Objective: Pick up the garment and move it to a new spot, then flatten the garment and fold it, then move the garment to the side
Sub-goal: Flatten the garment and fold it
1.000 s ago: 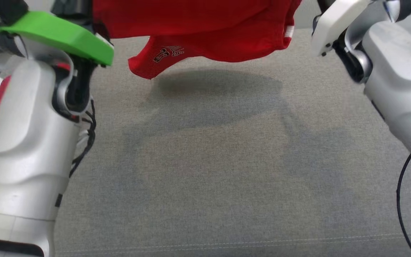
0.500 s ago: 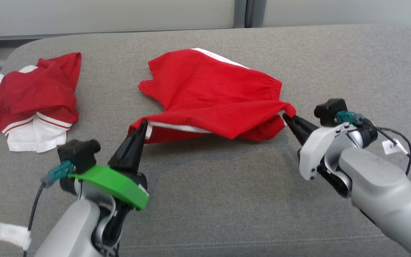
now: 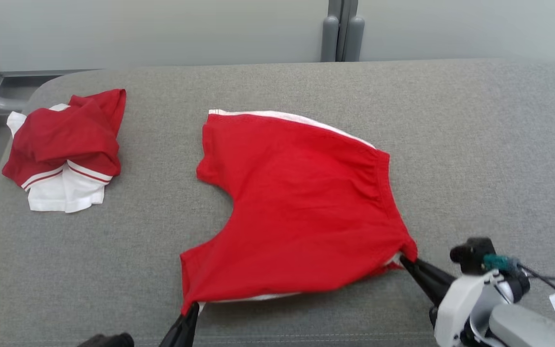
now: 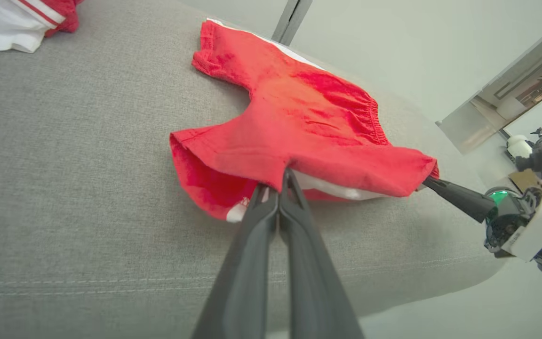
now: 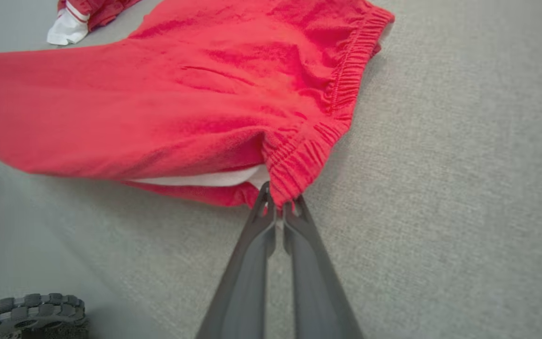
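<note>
The garment (image 3: 301, 207) is a pair of red shorts with white side trim, spread almost flat on the grey cushioned surface (image 3: 475, 144). My left gripper (image 3: 191, 308) is shut on the near leg hem at the bottom of the head view. My right gripper (image 3: 405, 260) is shut on the near corner of the elastic waistband. In the left wrist view the fingers (image 4: 271, 221) pinch the hem of the garment (image 4: 299, 122), with the right gripper (image 4: 428, 182) at its far corner. In the right wrist view the gripper (image 5: 278, 202) holds the gathered waistband of the garment (image 5: 181, 94).
A second red and white garment (image 3: 65, 149) lies crumpled at the back left of the surface. A pale wall and a grey post (image 3: 342, 31) stand behind. The surface's front seam (image 4: 111, 282) runs just below my grippers.
The shorts hung in the air, then came down and were drawn toward me until they lay spread flat. Both grippers kept their hold. The head camera tilted up over this time.
</note>
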Motion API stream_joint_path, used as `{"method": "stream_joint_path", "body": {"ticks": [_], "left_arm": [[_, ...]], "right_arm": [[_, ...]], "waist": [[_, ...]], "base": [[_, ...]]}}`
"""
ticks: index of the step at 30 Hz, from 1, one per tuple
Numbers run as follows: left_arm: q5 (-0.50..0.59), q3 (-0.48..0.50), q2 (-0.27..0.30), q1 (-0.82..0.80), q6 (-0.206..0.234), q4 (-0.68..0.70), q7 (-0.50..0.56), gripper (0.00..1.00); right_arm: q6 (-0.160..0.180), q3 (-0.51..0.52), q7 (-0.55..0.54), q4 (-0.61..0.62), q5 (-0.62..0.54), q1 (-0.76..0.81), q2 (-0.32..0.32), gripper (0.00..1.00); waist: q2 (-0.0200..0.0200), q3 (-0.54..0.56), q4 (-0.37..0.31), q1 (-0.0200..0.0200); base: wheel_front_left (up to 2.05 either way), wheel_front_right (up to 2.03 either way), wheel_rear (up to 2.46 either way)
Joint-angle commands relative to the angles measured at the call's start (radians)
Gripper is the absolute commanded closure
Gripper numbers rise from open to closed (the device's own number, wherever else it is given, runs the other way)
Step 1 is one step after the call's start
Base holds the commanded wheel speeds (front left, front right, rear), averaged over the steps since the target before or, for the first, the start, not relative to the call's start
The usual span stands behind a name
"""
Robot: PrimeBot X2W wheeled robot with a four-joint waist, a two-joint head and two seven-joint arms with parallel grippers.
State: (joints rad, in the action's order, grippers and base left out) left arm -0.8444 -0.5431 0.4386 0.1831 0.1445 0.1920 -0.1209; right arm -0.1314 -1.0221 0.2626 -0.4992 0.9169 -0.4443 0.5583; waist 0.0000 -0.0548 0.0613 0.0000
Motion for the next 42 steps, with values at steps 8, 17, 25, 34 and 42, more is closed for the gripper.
{"method": "stream_joint_path", "body": {"ticks": [8,17,25,34,42], "left_arm": [[0.000,-0.005,0.033,0.136,0.064,0.135,-0.004,1.00],[-0.013,0.018,0.067,0.146,0.072,0.153,0.007,1.00],[-0.029,0.015,0.059,-0.023,-0.004,0.029,0.064,1.00],[-0.039,0.019,-0.010,-0.373,-0.083,-0.240,0.151,1.00],[-0.013,0.046,-0.081,-0.684,-0.122,-0.514,0.143,1.00]], "right_arm": [[0.001,0.126,-0.029,0.151,-0.055,0.263,0.065,1.00],[0.001,0.298,-0.147,0.304,-0.139,0.383,0.054,1.00],[0.001,0.426,-0.251,0.432,-0.166,0.423,-0.008,1.00],[0.001,0.557,-0.378,0.446,-0.164,0.330,-0.078,1.00],[0.001,0.638,-0.459,0.315,-0.202,0.091,-0.207,1.00]], "waist": [[0.0000,0.029,0.017,0.0000],[0.0000,0.027,-0.007,0.0000],[0.0000,0.024,-0.009,0.0000],[0.0000,-0.035,-0.033,0.0000],[0.0000,-0.172,-0.101,0.0000]], "base": [[0.00,0.00,0.00],[0.00,0.00,0.00],[0.00,0.00,0.00],[0.00,0.00,0.00],[0.00,0.00,0.00]]}}
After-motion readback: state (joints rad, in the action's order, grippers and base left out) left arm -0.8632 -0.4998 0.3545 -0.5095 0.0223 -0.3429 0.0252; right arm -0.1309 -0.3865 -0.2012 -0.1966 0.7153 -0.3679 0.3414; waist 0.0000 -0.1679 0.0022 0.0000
